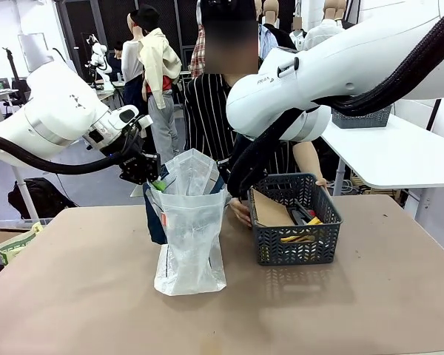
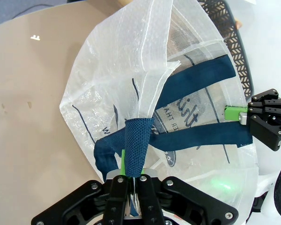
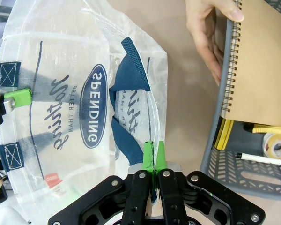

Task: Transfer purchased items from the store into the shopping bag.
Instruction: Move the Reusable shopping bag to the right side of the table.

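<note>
The shopping bag (image 1: pixel 189 237) stands upright at mid-table, whitish and translucent with blue handles. My left gripper (image 1: pixel 155 183) is shut on its left rim; in the left wrist view the fingers (image 2: pixel 131 180) pinch the rim at a blue handle (image 2: pixel 136 145). My right gripper (image 3: pixel 153 161) is shut on the opposite rim of the bag (image 3: pixel 61 47), so the mouth is held wide. The store, a dark lattice basket (image 1: pixel 296 248), sits right of the bag. A person's hand (image 3: pixel 206 33) grips the basket's left side, beside a brown spiral notebook (image 3: pixel 257 65) standing in the basket (image 3: pixel 214 136).
A roll of tape (image 3: pixel 276 145), a marker (image 3: pixel 260 159) and a yellow item (image 3: pixel 225 133) lie in the basket. The person stands behind the bag and basket. My right arm (image 1: pixel 296 81) crosses above the basket. A white table (image 1: pixel 399 151) stands at the right.
</note>
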Tool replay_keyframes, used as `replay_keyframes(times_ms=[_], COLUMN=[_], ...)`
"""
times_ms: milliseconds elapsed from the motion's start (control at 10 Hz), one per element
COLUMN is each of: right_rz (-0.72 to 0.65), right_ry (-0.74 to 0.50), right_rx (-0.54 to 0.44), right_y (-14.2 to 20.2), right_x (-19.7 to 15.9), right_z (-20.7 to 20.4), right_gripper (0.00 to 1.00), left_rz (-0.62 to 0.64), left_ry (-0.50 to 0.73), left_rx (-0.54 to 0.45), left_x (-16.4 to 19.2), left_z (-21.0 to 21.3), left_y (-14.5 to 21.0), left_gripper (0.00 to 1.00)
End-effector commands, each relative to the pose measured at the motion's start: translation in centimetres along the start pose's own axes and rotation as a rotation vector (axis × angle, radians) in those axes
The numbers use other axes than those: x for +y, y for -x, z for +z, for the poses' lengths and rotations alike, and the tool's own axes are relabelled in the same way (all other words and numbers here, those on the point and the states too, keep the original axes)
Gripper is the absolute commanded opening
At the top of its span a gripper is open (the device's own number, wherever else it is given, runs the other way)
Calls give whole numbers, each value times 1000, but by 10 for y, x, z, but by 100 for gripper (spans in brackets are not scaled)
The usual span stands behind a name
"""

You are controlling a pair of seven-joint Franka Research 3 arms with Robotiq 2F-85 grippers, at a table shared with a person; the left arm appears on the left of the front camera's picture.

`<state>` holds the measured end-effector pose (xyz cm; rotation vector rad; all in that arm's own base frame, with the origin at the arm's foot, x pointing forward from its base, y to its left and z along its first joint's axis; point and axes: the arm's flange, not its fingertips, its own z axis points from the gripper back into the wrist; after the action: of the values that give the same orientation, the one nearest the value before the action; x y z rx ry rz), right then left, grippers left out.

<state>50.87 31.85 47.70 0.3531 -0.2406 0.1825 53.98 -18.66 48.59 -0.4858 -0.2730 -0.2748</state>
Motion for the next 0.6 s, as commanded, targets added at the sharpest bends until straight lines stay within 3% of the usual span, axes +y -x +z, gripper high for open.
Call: replay_keyframes(times_ms=[0,500], right_rz=[-9,-9], right_ry=[-11,-11], right_rx=[1,1], right_y=[0,0], right_x=[0,0], right_z=[0,0], right_gripper=[0,0], left_rz=[3,3], left_ry=[-5,-5], left_rx=[10,10], left_x=[0,0], left_z=[1,1], left_y=[-1,-1], left_gripper=[0,0])
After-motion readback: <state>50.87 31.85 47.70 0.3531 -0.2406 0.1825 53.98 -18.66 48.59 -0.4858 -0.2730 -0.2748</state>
